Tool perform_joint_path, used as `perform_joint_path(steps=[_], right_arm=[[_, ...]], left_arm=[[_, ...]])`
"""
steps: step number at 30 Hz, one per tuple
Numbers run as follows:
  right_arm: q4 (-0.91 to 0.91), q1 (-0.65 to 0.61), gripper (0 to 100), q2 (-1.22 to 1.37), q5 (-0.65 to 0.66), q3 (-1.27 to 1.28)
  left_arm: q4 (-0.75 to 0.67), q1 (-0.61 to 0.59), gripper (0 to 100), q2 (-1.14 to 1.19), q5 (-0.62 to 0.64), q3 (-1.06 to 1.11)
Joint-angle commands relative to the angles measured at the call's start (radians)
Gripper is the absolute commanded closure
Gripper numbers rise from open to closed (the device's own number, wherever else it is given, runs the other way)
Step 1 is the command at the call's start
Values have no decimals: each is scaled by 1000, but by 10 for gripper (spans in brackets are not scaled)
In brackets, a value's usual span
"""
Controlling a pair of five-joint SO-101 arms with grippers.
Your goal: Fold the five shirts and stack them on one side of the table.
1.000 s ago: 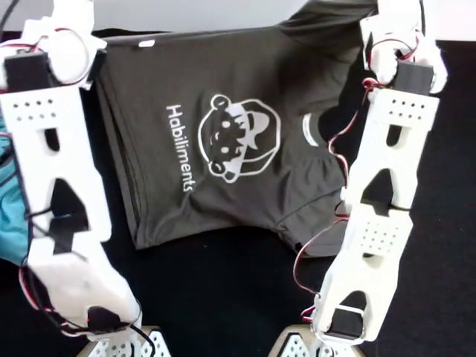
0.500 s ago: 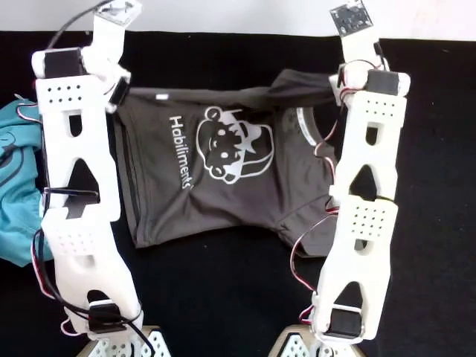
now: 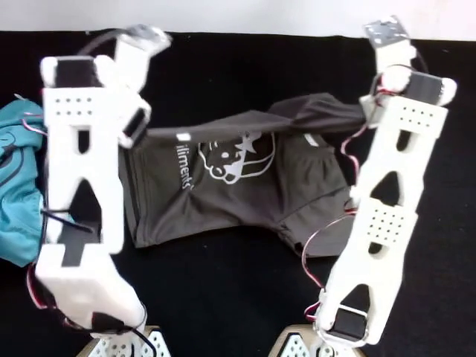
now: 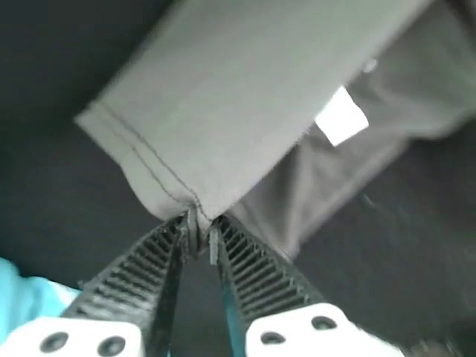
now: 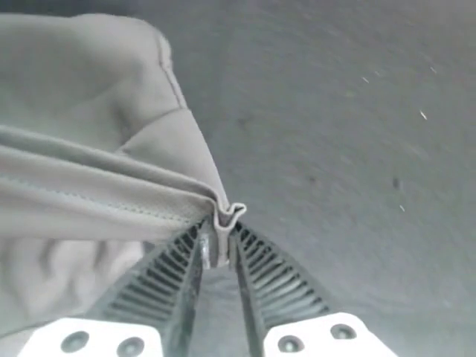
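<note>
Grey shirt point(image 3: 223, 208): we found it mid-table, its far edge raised and hanging over part of the print.
Left arm point(image 3: 78, 186): stretched from the near edge to far left; its left gripper point(image 4: 197, 232) pinched the shirt's hemmed corner.
Right arm point(image 3: 387, 216): extended alike at right; right gripper point(image 5: 217, 249) nipped a bunched fold.
Teal garment point(image 3: 18, 186): heaped at left edge.
</note>
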Motion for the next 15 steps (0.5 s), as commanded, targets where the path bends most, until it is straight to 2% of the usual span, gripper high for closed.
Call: perform_joint_path(steps=[1, 7, 15], right_arm=[[13, 81, 993, -145, 20, 45], [12, 104, 993, -371, 23, 481], [-51, 36, 993, -596, 21, 981]], left_arm=[[-72, 12, 992, -148, -2, 237], [-158, 10, 992, -243, -2, 476], [-180, 12, 992, -308, -5, 581]])
